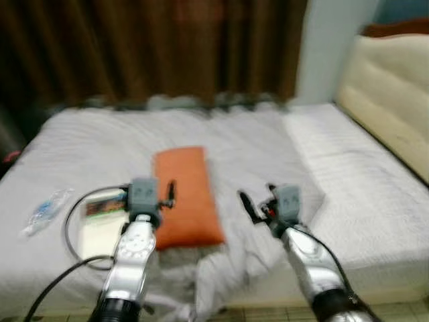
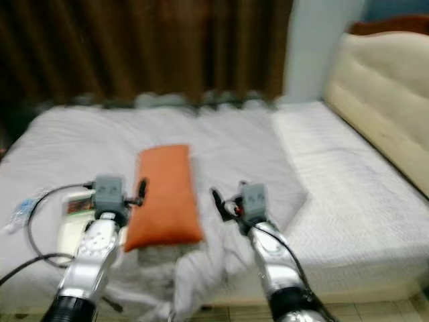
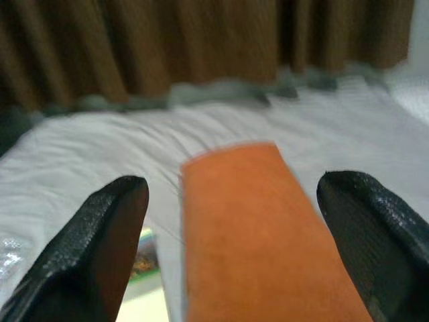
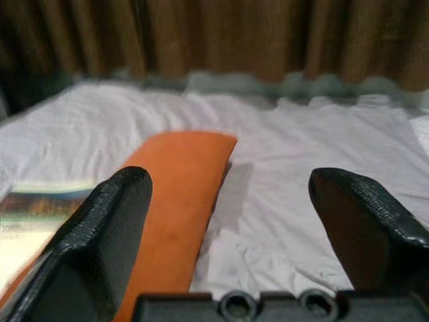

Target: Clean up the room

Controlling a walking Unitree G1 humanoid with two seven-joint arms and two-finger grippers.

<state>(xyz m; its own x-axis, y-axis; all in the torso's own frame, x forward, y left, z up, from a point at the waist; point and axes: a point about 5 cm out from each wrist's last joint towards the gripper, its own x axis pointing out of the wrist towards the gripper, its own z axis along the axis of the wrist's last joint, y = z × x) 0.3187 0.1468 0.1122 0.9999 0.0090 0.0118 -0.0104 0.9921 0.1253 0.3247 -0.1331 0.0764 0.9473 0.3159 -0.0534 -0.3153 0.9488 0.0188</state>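
Observation:
An orange pillow [image 1: 184, 194] lies lengthwise in the middle of the bed [image 1: 348, 174], on a rumpled white sheet. My left gripper [image 3: 234, 248] is held out over the pillow's near left corner, its fingers [image 3: 100, 241] open with nothing between them. My right gripper [image 4: 234, 235] hovers open to the right of the pillow, above bunched sheet [image 1: 248, 248]. A book or magazine [image 1: 100, 215] lies left of the pillow, and a clear plastic bottle [image 1: 45, 211] sits further left near the bed's edge.
Brown curtains [image 1: 147, 47] hang behind the bed. A cream padded headboard [image 1: 395, 100] rises at the right. The sheet spills over the near edge toward a tiled floor [image 1: 268, 314]. A dark object [image 1: 8, 144] stands at the far left.

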